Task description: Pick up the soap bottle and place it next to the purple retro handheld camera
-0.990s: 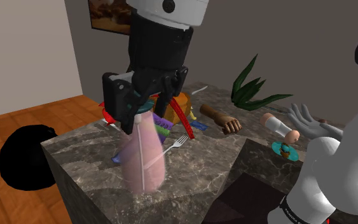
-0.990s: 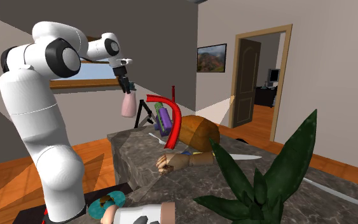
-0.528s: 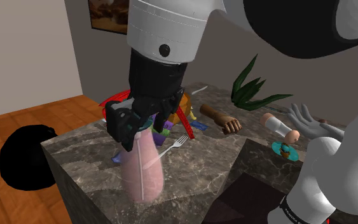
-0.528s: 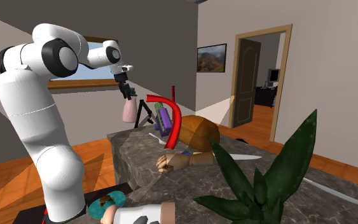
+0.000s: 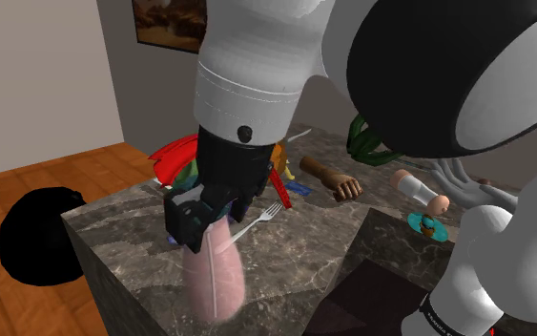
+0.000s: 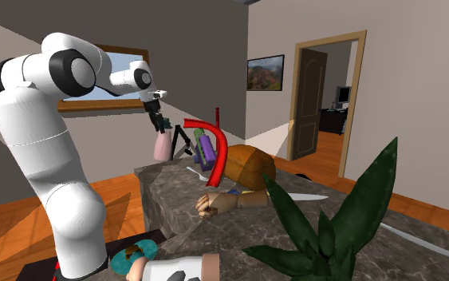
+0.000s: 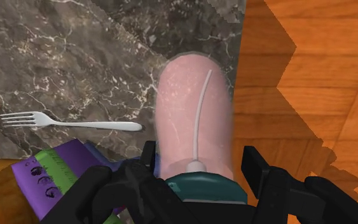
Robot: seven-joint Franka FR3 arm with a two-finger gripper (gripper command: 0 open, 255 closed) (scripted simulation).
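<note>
Black-fingered and clamping on the teal collar of the pink soap bottle (image 7: pixel 193 108), with the gripper (image 7: pixel 201 167) pointing down at the dark marble counter (image 7: pixel 75 51). Holding the bottle upright, body hanging below the fingers, close to the counter's corner; not resolving contact between base and stone. Judging the step in hand as the set-down beside the purple camera (image 7: pixel 47 175), lying just beside the fingers, with a fork (image 7: pixel 69 123) beyond it.

Lowering straight and slowly. Keeping the base wholly on the stone and off the edge above the wooden floor (image 7: pixel 311 76), thereby avoiding a fall. Biasing any correction toward the camera, without touching it. Maintaining the clamp until seating the base flat; only then parting the fingers and lifting clear vertically, avoiding tipping so tall and narrow a body.

Reading bottle-to-camera spacing and edge margin from the wrist view. Reading height over the counter from the second exterior view's side-on line, unavailable when looking straight down.
</note>
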